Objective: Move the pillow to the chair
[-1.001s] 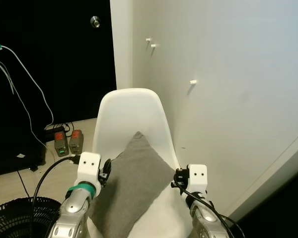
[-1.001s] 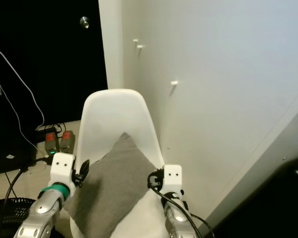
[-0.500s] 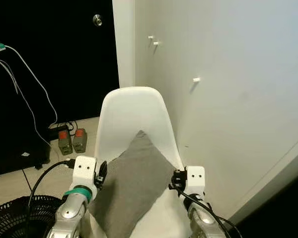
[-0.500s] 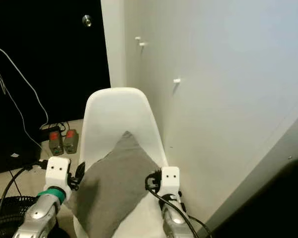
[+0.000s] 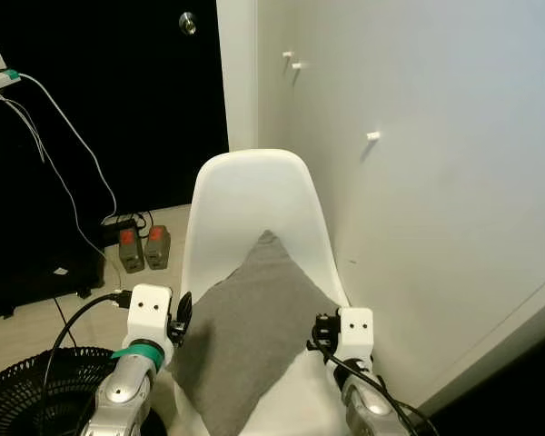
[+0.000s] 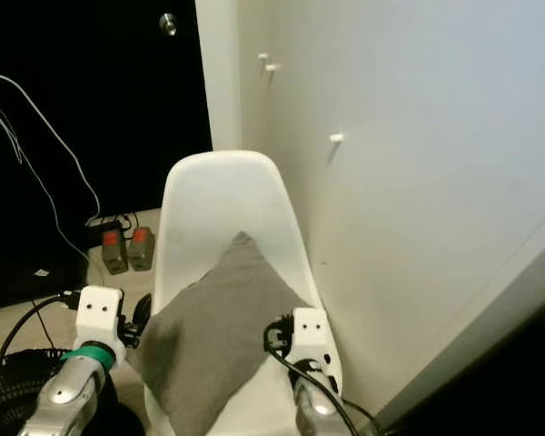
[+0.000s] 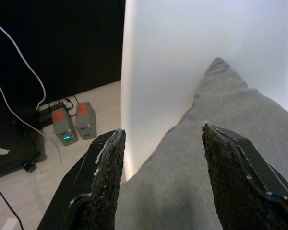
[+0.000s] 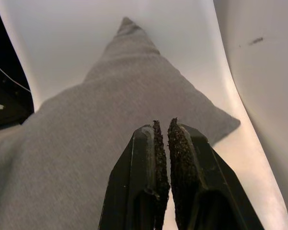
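Directly ahead in the left eye view, a white moulded chair point(image 5: 254, 209) stands against a white wall point(image 5: 436, 182), and the grey pillow point(image 5: 250, 336) lies on its seat, turned like a diamond with its top corner leaning on the backrest. The left gripper point(image 5: 177, 318) sits at the pillow's left corner, its white wrist block with a green band just outside the chair's edge; the right gripper point(image 5: 318, 331) sits at the pillow's right corner, close to the wall. On the floor to the left of the chair are two grey battery chargers point(image 5: 143, 248) with red tops, with white cables point(image 5: 64, 163) hanging against a dark background, and part of a black fan grille point(image 5: 36, 391) shows at the lower left. Small white pegs point(image 5: 372, 136) stick out of the wall above the chair. In the right eye view the same layout appears, with the pillow covering most of the seat. In the left wrist view, the left gripper's two black fingers point(image 7: 105, 182) are spread wide apart with the pillow's edge lying between and beyond them, not pinched; the chair back rises behind and the chargers show on the floor beside it. In the right wrist view, the right gripper's fingers point(image 8: 156, 158) are pressed together, nearly touching, and hover over the pillow's surface with no fabric visibly caught between them.
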Motion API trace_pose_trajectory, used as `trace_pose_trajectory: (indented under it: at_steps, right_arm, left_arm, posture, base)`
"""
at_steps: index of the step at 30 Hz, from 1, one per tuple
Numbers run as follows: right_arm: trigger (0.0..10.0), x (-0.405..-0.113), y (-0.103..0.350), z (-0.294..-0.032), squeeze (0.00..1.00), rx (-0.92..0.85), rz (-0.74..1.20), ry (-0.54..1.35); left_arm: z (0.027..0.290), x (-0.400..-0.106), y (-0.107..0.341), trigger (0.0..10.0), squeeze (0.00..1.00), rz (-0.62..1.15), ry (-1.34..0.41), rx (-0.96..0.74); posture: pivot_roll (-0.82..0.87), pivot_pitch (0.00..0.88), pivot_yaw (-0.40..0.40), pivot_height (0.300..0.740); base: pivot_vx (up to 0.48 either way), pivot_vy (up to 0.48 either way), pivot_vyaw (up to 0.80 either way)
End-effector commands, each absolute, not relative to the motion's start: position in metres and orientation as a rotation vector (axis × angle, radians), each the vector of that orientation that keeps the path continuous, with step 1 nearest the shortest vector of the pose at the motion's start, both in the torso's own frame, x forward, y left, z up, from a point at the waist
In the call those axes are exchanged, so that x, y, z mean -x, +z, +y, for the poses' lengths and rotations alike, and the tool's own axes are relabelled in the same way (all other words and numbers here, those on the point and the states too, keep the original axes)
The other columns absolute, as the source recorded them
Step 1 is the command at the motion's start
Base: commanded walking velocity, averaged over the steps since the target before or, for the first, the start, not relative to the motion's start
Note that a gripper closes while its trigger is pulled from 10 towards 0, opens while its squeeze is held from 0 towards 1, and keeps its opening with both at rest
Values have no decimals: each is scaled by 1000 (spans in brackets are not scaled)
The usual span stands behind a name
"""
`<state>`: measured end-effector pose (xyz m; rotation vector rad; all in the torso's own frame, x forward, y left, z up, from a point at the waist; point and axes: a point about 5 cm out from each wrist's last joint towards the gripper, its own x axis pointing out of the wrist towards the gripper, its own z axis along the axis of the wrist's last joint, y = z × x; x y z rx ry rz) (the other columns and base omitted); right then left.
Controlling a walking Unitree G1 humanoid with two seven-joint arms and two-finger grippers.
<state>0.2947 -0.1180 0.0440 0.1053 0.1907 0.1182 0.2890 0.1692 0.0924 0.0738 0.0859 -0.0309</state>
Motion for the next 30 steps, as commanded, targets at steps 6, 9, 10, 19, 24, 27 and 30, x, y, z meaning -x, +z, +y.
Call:
trace_pose_trajectory:
  at_steps: [6,9,10,19,24,27,30]
  right_arm:
    - [10000,-290,40,-113,0,-120,212,126]
    - [10000,-289,40,-114,0,-122,211,125]
    - [10000,-289,40,-114,0,-123,211,124]
    - [10000,-286,41,-117,0,-129,206,134]
    - [10000,-286,43,-122,0,-162,196,103]
    - [10000,-287,45,-124,0,-153,189,92]
    - [10000,-286,45,-123,0,-186,195,103]
  left_arm:
    - [173,-286,88,10000,0,119,-34,-67]
    - [172,-285,88,10000,0,122,-37,-67]
    - [172,-285,87,10000,0,123,-39,-67]
    - [166,-290,87,10000,0,127,-58,-61]
    - [164,-291,85,10000,0,133,-68,-53]
    - [163,-291,84,10000,0,139,-72,-54]
    - [162,-292,83,10000,0,142,-74,-53]
  posture:
    - [-1,132,117,740]
    - [-3,133,118,740]
    - [-3,133,118,740]
    - [-24,118,121,740]
    - [-44,111,121,740]
    - [-52,111,120,740]
    - [-56,108,119,740]
  base:
    - [0,0,0]
    - [0,0,0]
    - [0,0,0]
    - [0,0,0]
    - [0,0,0]
    - [0,0,0]
    - [0,0,0]
